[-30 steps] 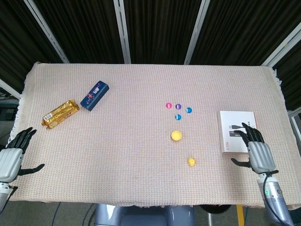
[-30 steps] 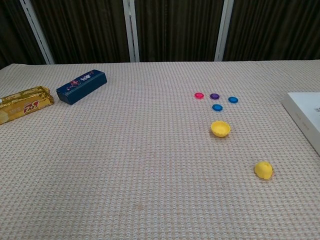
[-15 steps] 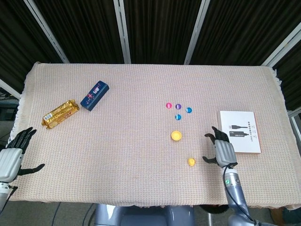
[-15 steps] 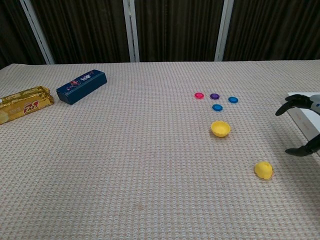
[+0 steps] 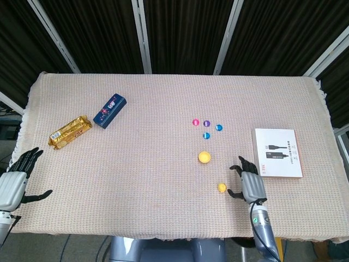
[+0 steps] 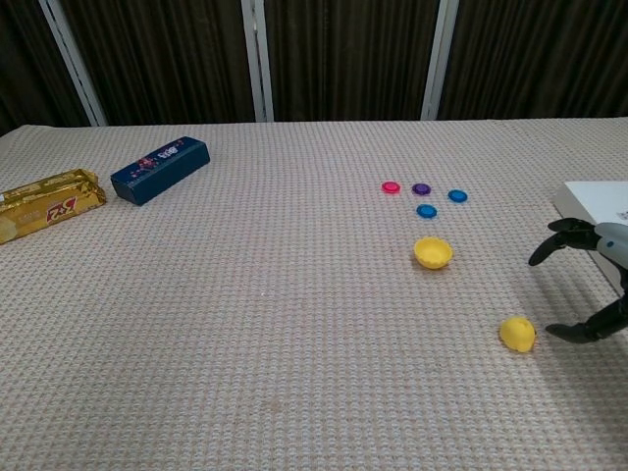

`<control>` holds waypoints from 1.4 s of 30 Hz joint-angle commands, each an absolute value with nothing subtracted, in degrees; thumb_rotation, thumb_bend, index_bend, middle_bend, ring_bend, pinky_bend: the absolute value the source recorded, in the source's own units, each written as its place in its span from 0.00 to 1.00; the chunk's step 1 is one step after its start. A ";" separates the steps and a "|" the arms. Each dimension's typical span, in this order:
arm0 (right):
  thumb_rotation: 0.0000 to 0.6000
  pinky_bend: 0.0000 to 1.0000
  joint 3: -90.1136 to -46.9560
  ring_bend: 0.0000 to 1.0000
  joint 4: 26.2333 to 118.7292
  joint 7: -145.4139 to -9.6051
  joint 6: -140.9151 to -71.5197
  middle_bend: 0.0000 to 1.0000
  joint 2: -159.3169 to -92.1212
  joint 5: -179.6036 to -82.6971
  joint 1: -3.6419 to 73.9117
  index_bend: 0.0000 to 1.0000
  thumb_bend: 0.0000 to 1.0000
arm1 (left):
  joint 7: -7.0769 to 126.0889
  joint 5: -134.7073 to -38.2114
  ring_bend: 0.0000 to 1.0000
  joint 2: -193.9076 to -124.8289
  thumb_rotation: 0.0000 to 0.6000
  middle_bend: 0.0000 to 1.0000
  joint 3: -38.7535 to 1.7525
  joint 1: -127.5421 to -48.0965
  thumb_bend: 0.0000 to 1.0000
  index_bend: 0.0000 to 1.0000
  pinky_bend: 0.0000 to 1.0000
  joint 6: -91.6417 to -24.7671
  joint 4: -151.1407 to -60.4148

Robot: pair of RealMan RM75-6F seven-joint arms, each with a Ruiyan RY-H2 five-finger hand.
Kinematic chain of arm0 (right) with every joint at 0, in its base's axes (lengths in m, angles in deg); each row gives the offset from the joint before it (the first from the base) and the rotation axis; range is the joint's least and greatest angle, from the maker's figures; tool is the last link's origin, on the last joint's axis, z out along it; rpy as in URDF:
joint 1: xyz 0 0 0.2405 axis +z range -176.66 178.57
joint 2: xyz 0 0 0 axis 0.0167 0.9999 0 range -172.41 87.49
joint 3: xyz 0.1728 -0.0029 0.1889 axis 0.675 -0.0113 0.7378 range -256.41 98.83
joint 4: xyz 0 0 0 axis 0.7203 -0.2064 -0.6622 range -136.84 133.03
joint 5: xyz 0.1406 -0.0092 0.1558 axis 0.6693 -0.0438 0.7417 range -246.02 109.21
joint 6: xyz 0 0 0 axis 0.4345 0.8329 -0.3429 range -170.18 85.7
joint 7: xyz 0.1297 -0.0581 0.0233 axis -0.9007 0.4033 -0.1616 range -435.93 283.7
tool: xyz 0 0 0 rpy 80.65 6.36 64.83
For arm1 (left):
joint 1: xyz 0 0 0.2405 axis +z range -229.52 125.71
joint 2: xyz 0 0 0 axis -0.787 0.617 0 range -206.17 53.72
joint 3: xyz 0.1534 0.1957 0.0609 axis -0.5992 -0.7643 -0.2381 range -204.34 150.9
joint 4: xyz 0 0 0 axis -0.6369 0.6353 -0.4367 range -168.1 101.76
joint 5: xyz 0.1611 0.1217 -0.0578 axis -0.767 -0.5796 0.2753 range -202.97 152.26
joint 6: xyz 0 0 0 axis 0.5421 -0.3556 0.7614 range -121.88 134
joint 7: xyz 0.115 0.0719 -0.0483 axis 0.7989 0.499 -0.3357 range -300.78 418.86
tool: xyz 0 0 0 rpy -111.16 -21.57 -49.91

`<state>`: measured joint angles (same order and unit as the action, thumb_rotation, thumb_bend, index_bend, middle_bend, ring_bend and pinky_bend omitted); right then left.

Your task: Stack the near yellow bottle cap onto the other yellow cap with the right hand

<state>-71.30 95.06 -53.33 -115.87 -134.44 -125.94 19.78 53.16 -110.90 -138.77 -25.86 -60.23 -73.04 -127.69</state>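
Blue box point(image 5: 110, 110), gold packet point(image 5: 69, 131)

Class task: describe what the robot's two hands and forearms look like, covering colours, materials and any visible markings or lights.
Both hands match: the right hand and left hand have a pale silver-grey palm shell and slim black fingers. The right forearm below it is a grey tube carrying a small green light near the wrist. Only the top of the left forearm shows, also grey. No loose cables or printed markings are visible.
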 commanded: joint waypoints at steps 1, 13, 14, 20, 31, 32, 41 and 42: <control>1.00 0.00 -71.67 0.00 94.88 -53.36 -115.82 0.00 -134.82 -126.07 19.56 0.28 0.17 | 53.37 -110.96 0.00 -138.77 1.00 0.00 -25.89 -60.16 0.04 0.00 0.17 -73.20 -127.71; 1.00 0.00 -72.21 0.00 95.82 -52.35 -116.79 0.00 -136.87 -126.11 19.02 0.30 0.18 | 53.61 -110.83 0.00 -138.80 1.00 0.00 -25.86 -60.19 0.04 0.00 0.17 -73.14 -127.76; 1.00 0.00 -72.32 0.00 95.92 -52.11 -116.87 0.00 -137.02 -126.11 18.99 0.30 0.18 | 53.65 -110.88 0.00 -138.81 1.00 0.00 -25.88 -60.16 0.04 0.00 0.17 -73.21 -127.76; 1.00 0.00 -72.78 0.00 96.76 -50.84 -117.98 0.00 -138.17 -125.81 18.45 0.31 0.18 | 53.34 -110.71 0.00 -138.77 1.00 0.00 -25.87 -60.19 0.04 0.00 0.17 -73.03 -127.75; 1.00 0.00 -73.02 0.00 95.85 -49.07 -118.98 0.00 -140.83 -126.04 18.27 0.38 0.18 | 53.46 -110.79 0.00 -138.81 1.00 0.00 -25.89 -60.19 0.04 0.00 0.17 -73.10 -127.71; 1.00 0.00 -73.01 0.00 95.63 -48.94 -119.06 0.00 -141.08 -126.11 18.26 0.38 0.18 | 53.48 -110.80 0.00 -138.82 1.00 0.00 -25.89 -60.19 0.04 0.00 0.17 -73.11 -127.70; 1.00 0.00 -72.16 0.00 93.80 -47.65 -117.61 0.00 -142.24 -125.24 19.08 0.39 0.20 | 53.44 -110.64 0.00 -138.81 1.00 0.00 -25.88 -60.20 0.04 0.00 0.17 -73.01 -127.72; 1.00 0.00 -72.08 0.00 93.69 -47.48 -117.38 0.00 -142.25 -125.10 19.20 0.39 0.21 | 53.42 -110.62 0.00 -138.80 1.00 0.00 -25.86 -60.21 0.04 0.00 0.17 -73.00 -127.72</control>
